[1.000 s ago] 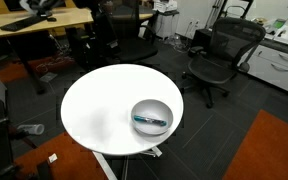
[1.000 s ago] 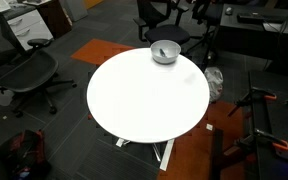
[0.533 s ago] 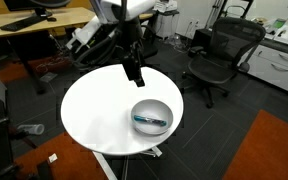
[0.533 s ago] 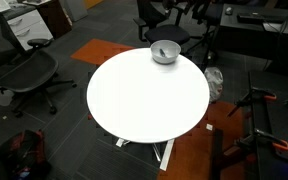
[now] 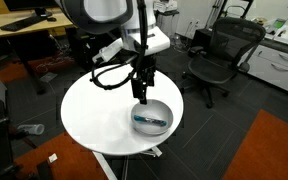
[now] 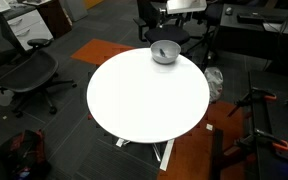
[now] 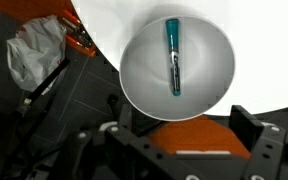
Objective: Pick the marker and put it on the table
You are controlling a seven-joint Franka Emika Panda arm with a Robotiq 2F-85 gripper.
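The teal-blue marker with a dark part lies inside the silver bowl, straight below the wrist camera. In an exterior view the bowl stands near the edge of the round white table, with the marker in it. My gripper hangs a little above the bowl's rim, open and empty. Its fingers stand wide apart at the bottom of the wrist view. In an exterior view the bowl sits at the far edge of the table.
Black office chairs and wooden desks stand around the table. Orange carpet lies beside it. A crumpled plastic bag lies on the floor by the table's edge. Another chair stands nearby.
The arm has come into view and swung from the back of the table to just above the bowl. The bowl and marker have not moved.
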